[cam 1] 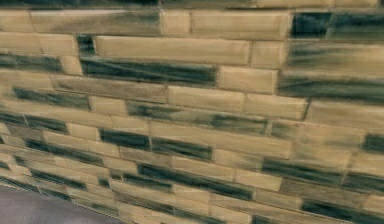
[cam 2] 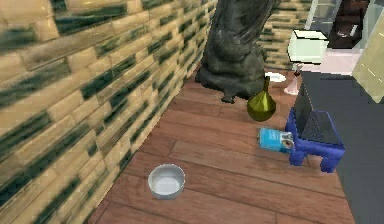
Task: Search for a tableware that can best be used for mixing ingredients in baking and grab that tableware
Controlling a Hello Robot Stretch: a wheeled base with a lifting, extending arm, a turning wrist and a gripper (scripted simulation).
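One grey bowl [cam 2: 166, 181] sits upright on the wooden floor [cam 2: 205, 150], low in the arm side view and just left of the middle, near the foot of the brick wall [cam 2: 70, 90]. It is round and shallow and shaped like a mixing bowl, and it stands alone, well apart from everything else.

Farther out, one dark statue base [cam 2: 235, 60] rises against the wall. One olive vase [cam 2: 262, 104] stands just beside it on the right. One white round thing [cam 2: 275, 78] lies behind the vase, too small to name.

Right of the middle is one blue stand [cam 2: 318, 150] with one dark block [cam 2: 320, 105] on top. One light-blue flat box or packet lies at its left side. A dark grey surface [cam 2: 365, 150] runs along the right edge. One pale green-and-white thing [cam 2: 307, 45] shows near the top right.

In the forward view the same tan and dark-green bricks stand close ahead.

The gripper's state cannot be told.
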